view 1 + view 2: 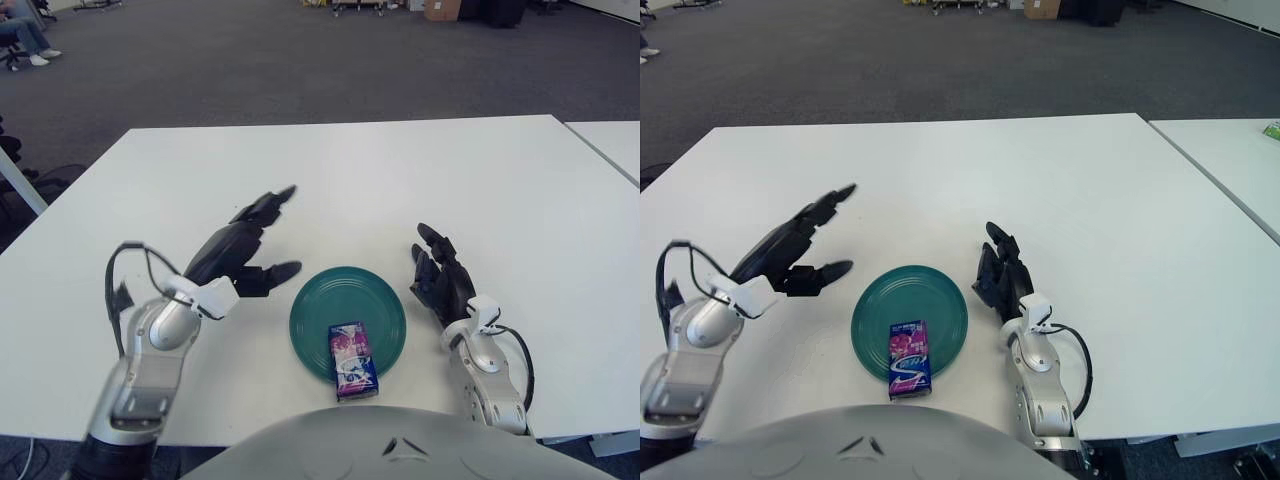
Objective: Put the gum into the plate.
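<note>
gum pack (353, 360) lying in the green plate (318, 305), toward the 6 o'clock rim, near end sticking out a bit over the edge twd the robot; purple/blue wrapper facing up, long axis running roughly 12-to-6. plate sitting flat on the white bench (400, 180), close to the near edge, about centre btwn the two arms.

left hand (247, 247) hovering at abt 9-10 o'clock of the plate, just beside its rim but not touching it; fingers spread apart & stretched out, pointing twd 1 o'clock, holding nothing. thumb reaching toward the plate side, clear of the gum. whether hand is touching the bench: can't tell.

right hand (440, 280) showing at 3 o'clock of the plate, just beside the rim w/ a narrow gap; fingers relaxed & slightly apart, pointing twd 12 o'clock, gripping nothing. forearm w/ black cable running back toward the near bench edge.

second white bench (1230, 150) standing off at 2 o'clock, separated by a narrow gap. grey carpet floor (250, 60) beyond the far edge.
</note>
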Controlling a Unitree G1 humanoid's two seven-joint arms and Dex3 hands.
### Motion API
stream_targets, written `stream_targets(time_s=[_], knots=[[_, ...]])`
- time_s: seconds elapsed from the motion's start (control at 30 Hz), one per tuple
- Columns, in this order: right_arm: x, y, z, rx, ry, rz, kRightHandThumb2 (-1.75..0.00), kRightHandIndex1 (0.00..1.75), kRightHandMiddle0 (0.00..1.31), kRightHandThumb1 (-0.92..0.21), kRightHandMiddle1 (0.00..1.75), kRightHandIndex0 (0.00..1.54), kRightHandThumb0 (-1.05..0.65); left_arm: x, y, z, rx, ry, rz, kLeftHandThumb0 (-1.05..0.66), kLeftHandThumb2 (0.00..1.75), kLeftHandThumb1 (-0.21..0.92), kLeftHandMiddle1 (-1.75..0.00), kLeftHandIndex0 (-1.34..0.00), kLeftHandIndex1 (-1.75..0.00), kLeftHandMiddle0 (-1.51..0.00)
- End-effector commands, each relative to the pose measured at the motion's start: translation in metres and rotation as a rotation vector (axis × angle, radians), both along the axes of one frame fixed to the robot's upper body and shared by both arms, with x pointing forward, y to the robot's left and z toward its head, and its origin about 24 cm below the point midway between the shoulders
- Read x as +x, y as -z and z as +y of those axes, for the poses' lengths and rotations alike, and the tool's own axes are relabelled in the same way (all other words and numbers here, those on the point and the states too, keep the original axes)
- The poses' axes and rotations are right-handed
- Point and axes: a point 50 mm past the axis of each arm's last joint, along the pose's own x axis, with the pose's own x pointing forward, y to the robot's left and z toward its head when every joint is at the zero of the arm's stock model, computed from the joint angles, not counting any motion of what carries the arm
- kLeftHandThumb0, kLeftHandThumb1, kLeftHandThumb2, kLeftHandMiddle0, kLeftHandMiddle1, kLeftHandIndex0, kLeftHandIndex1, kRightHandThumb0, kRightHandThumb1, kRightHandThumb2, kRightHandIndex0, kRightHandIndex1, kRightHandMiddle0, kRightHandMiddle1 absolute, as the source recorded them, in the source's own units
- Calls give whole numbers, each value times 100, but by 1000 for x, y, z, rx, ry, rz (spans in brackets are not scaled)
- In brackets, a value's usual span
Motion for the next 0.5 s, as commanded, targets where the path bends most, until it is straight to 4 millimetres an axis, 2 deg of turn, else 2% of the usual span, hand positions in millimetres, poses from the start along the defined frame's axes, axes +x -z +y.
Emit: stream_targets(time_s=[0.0,0.17,0.47], knots=[[-8,15,1,2,1,108,-88,1,0,-92,42,17,-79,-5,14,0,-248,-108,26,-105,74,92,0,0,-31,-8],[-8,14,3,-6,-13,114,-88,0,0,-92,42,17,-81,-17,35,-17,-524,-181,130,-105,80,92,0,0,-20,-2],[-9,11,6,-13,-32,120,-92,0,0,-92,36,15,-79,-32,47,-33,-654,-198,249,-105,92,92,0,0,-2,0]])
